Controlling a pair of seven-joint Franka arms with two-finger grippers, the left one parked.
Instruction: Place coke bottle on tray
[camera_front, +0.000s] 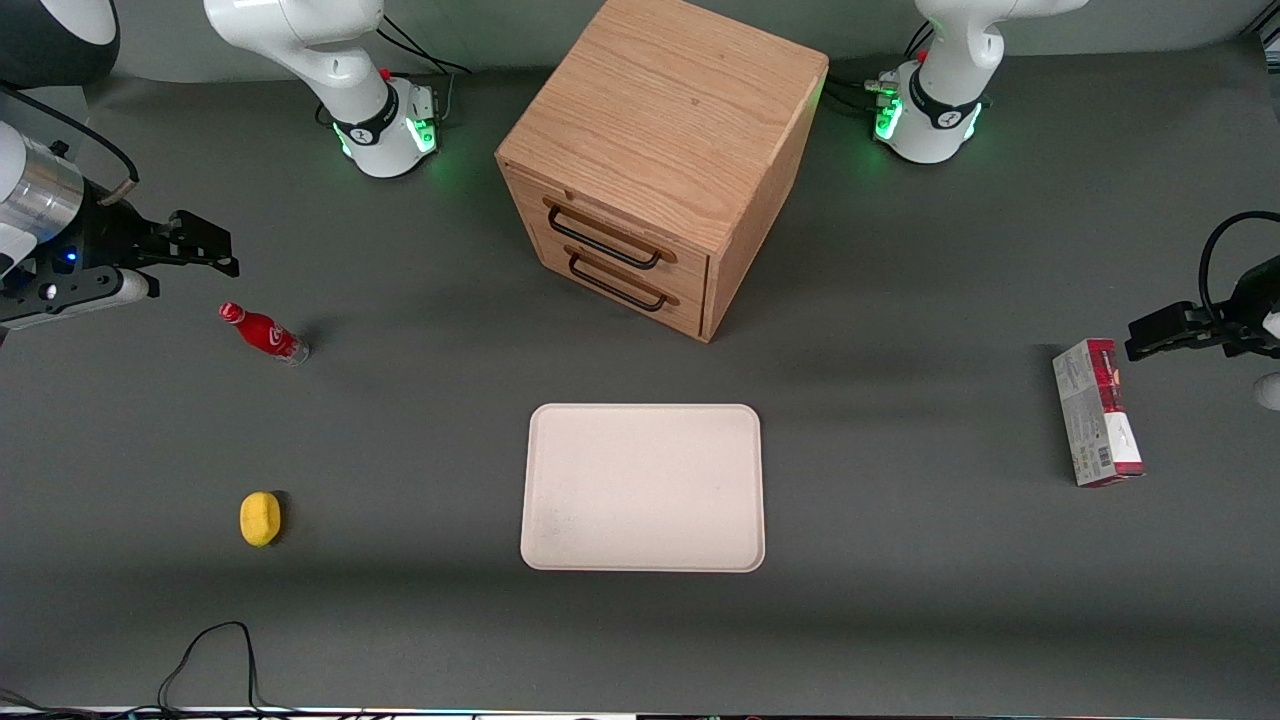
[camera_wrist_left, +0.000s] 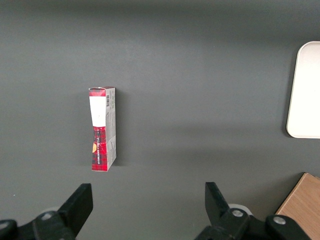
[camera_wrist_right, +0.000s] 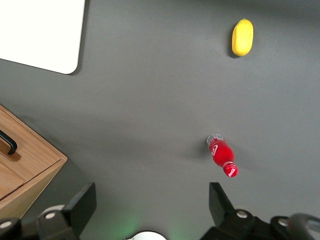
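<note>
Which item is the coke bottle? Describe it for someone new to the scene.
Start at the wooden drawer cabinet, then look toward the working arm's end of the table, where the open pincer hangs. Just below it stands the coke bottle: slim, red cap, red label, unlike the rounded yellow lemon nearer the camera.

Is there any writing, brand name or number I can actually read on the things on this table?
None can be read.
coke bottle: white script on the red label, too small to read.
carton: printed panels and a barcode, too blurred to read.
tray, lemon and drawer cabinet: no text.
The gripper hangs open, above the table near the bottle.
</note>
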